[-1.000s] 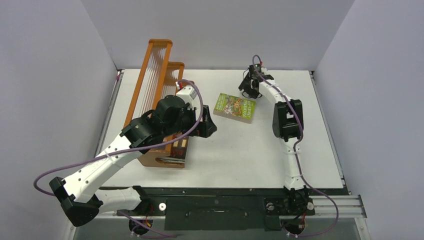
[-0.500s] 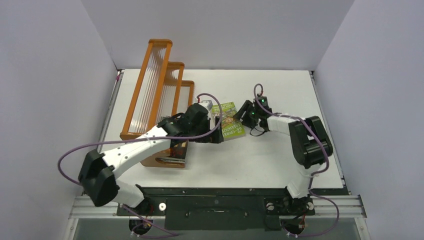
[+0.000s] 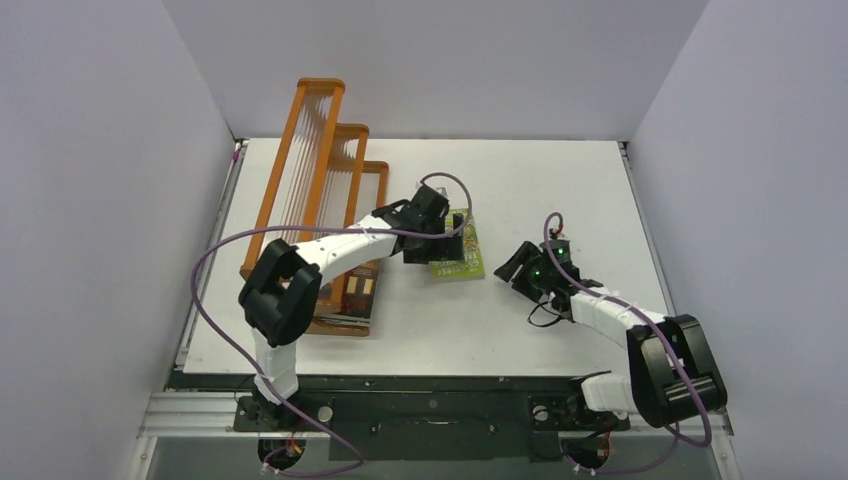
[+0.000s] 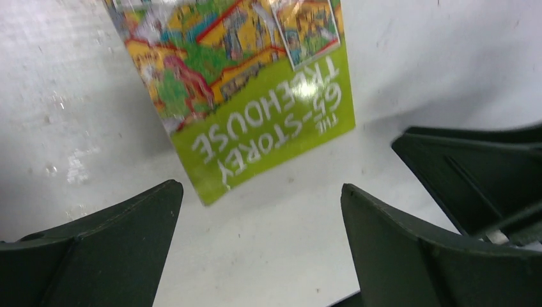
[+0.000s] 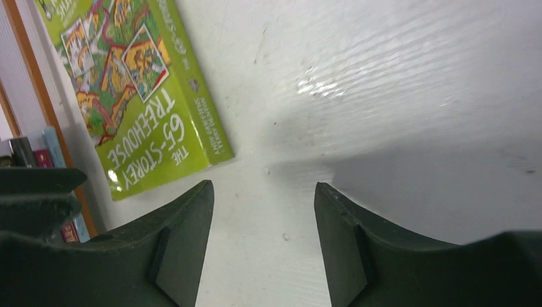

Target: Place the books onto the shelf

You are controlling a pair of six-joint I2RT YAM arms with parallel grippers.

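A bright green illustrated book (image 3: 464, 254) lies flat on the white table, just right of the shelf (image 3: 318, 160). In the left wrist view the book (image 4: 243, 83) lies just beyond my fingertips, one corner reaching toward the gap. My left gripper (image 3: 436, 246) hovers at the book's left edge, open and holding nothing (image 4: 259, 192). My right gripper (image 3: 522, 264) is open and empty (image 5: 263, 192), a short way to the right of the book (image 5: 128, 96). Several books (image 3: 356, 296) stand in the shelf's lowest tier.
The orange shelf frame (image 5: 39, 96) and book spines (image 5: 39, 148) show at the left of the right wrist view. The other arm's black fingers (image 4: 473, 173) appear at the right of the left wrist view. Grey walls enclose the table (image 3: 560, 180) on three sides.
My left arm has swung from the shelf out to the green book. My right arm has pulled back from the far table toward the near right. The book has turned and slid slightly nearer.
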